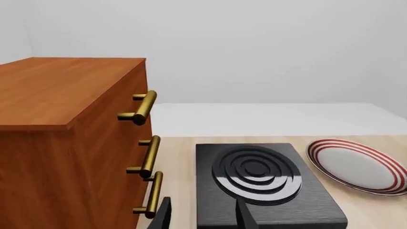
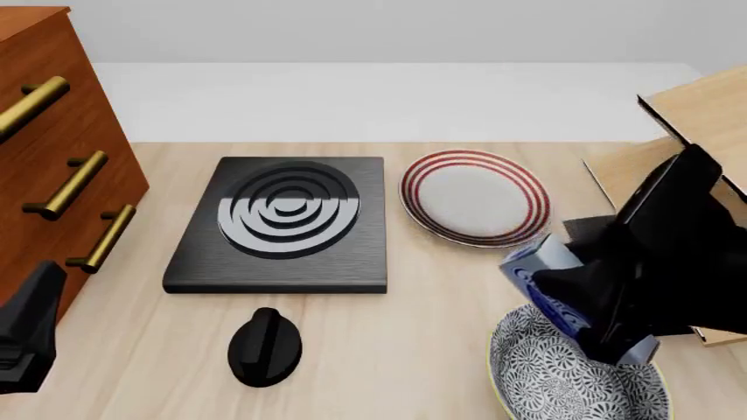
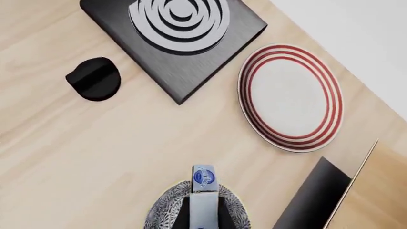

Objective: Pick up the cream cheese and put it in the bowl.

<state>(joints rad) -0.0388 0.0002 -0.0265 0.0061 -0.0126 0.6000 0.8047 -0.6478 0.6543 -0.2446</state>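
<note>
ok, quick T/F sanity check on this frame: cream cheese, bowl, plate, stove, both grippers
1. The right gripper holds the cream cheese above the bowl. True.
2. The cream cheese already lies inside the bowl, released. False: it is clamped between the right gripper's fingers, above the bowl's rim.
3. The red-ringed plate carries nothing. True.
4. The left gripper is holding the black knob. False: the knob sits alone on the table in front of the stove burner; the left gripper is open, near the wooden cabinet.
5. The plate sits left of the burner in the front view. False: it sits to its right.
</note>
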